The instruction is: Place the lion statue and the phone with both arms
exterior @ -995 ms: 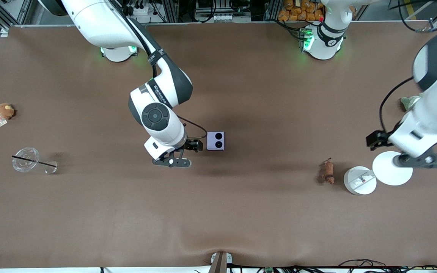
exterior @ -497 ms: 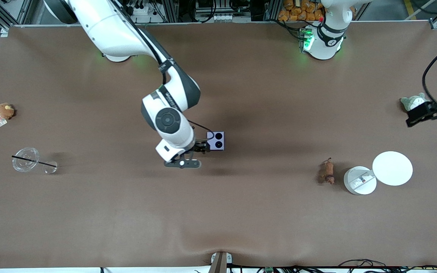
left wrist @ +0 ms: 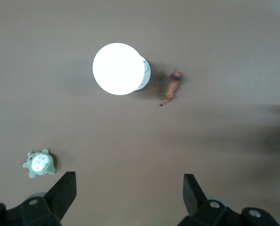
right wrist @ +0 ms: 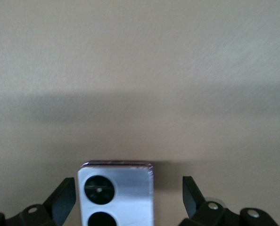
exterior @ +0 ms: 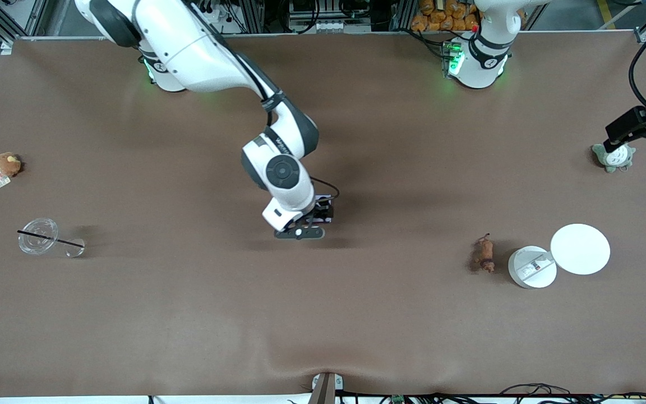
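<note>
The right claw (exterior: 316, 220) is hanging low over the middle of the bench (exterior: 323, 314) with its fingers spread wide, and the phone (right wrist: 116, 194) is lying flat between them in the right wrist view, closer to one finger (right wrist: 64, 197) than to the other, so a small sideways correction is probably needed before closing. In the front view the right arm is covering nearly all of the phone; only a sliver is peeking out beside the claw. It is a pale lavender, nearly square slab with rounded corners and two large black camera circles stacked on its face; its flat straight sides are running parallel to the fingers, which should suit a pinch across its width. Toward the left arm's end, the lion statue (exterior: 484, 255) is lying just beside a white round container (exterior: 531, 267) and its white disc lid (exterior: 580, 249), well apart from the left claw (left wrist: 129, 197). That claw, fingers also spread and holding nothing, is hanging over the bench edge near a grey-green plush (exterior: 614, 156). The lion is a small reddish-brown figurine with a thin tail, its long axis running roughly nearer-to-farther from the front camera. The left arm is clearly nearer to it.
</note>
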{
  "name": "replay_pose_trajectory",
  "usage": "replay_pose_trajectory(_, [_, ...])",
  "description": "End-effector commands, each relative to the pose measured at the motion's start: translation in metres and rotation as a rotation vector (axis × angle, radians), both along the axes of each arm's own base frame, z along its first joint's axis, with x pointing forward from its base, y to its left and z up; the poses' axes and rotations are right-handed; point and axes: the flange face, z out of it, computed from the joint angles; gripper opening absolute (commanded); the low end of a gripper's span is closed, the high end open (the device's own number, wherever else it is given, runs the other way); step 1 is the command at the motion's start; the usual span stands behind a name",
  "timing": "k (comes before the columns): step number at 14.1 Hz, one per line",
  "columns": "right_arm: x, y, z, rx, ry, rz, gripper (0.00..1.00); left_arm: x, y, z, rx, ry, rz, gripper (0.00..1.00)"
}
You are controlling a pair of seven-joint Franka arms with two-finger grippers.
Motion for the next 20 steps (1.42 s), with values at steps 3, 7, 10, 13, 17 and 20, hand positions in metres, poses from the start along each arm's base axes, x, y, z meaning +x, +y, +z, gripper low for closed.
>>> replay_pose_trajectory(3, [-0.008,0.012,-0.012,-0.017,-0.008,-0.016,1.0,-0.028,0.001,0.003,-0.011,0.018,0.011,1.0])
replay_pose_trajectory(7, [-0.012,0.018,-0.022,-0.005,-0.012,-0.034,1.0,-0.035,0.007,-0.003,-0.032,0.049,0.02,1.0])
replay_pose_trajectory(10, [-0.016,0.023,-0.03,-0.002,-0.018,-0.042,1.0,-0.035,0.007,-0.008,-0.032,0.062,0.019,1.0])
replay_pose_trajectory(13, [-0.022,0.026,-0.039,-0.014,-0.012,-0.033,1.0,-0.036,0.008,-0.009,-0.033,0.063,0.017,1.0])
replay_pose_trajectory(17, [-0.029,0.029,-0.051,-0.051,-0.023,-0.033,1.0,-0.038,0.008,-0.009,-0.033,0.062,0.016,1.0])
replay_pose_trajectory(20, [-0.029,0.028,-0.051,-0.079,-0.052,-0.006,0.24,-0.037,0.002,-0.012,-0.032,0.066,0.007,1.0])
